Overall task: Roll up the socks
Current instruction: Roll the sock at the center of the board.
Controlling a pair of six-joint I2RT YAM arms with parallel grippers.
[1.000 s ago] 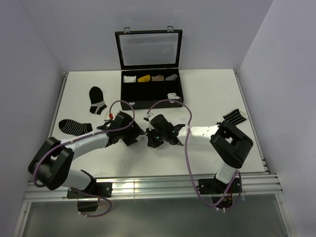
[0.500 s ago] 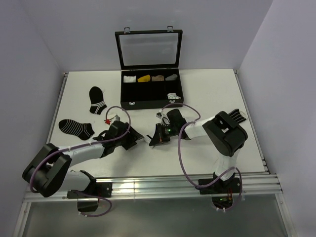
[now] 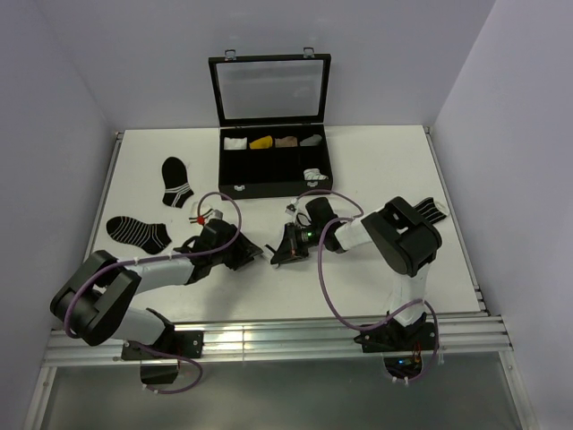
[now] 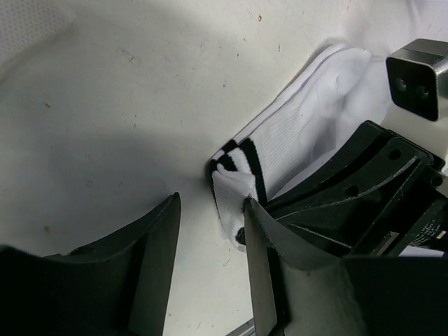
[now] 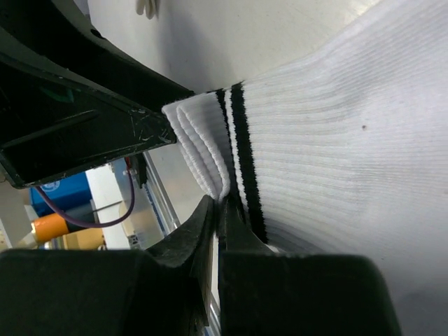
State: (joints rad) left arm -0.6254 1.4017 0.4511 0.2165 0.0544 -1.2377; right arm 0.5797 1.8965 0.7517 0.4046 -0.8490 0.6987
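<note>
On the table (image 3: 376,161), between the two arms, the plain white sock (image 4: 308,119) lies flat. Its black-banded cuff (image 4: 241,157) is pinched in the clenched right gripper (image 5: 218,210). The left gripper (image 4: 210,213) stands parted and empty, one finger touching the fold. The left likely needs to straddle that fold squarely before closing, so the roll starts tight.

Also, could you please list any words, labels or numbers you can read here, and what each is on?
None can be read.
A pale label on the right hand, seen by the left wrist camera, is too blurred to read.
The sock, the case and the table bear no text.
</note>
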